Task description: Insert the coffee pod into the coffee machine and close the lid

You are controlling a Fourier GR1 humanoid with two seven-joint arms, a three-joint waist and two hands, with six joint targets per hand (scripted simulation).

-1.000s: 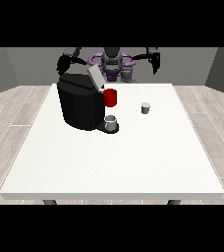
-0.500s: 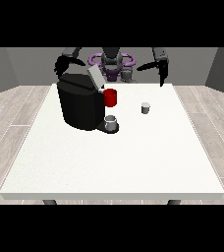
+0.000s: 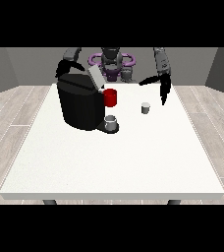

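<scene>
The robot (image 3: 112,63) is small at the far edge of the view, with a dark grey torso and its head out of view. A purple ring-like band (image 3: 95,59) curves out at both sides of the waist. Both arms are grey in the upper parts and turn black lower down. The hand at the view's right (image 3: 164,93) is black and slender. The hand at the view's left (image 3: 64,67) looks black too, though it is hard to make out against dark shapes.

The coffee machine (image 3: 80,104) hides at most the fingertips of the hand at the view's left (image 3: 65,66); finger pose indeterminable
</scene>
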